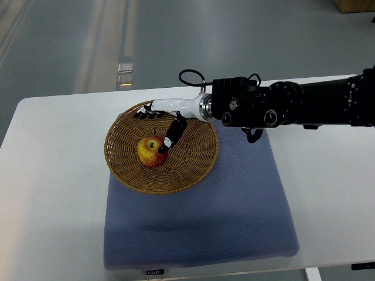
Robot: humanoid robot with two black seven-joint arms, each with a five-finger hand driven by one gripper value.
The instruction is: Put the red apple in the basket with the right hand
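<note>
A: What could go wrong from here?

B: Start at the left. The basket (161, 151) sits mostly on the blue mat (234, 216), with its far and left edges reaching past it, so it may not be lying level. If the robot hand (167, 120) drags against the rim on its way out, I'd guess the basket could shift or tip.

A: And the apple (152, 151)?

B: It rests on the basket floor, a little left of centre. The thumb tip reaches down to its right shoulder, touching it or very nearly. A sideways pull could roll the apple or carry it along.

A: So is the robot hand gripping it?

B: It doesn't look so. The fingers lie stretched along the far rim, spread and away from the apple, holding nothing. The apple lies just below and left of the palm, with the right arm running off to the right edge.
</note>
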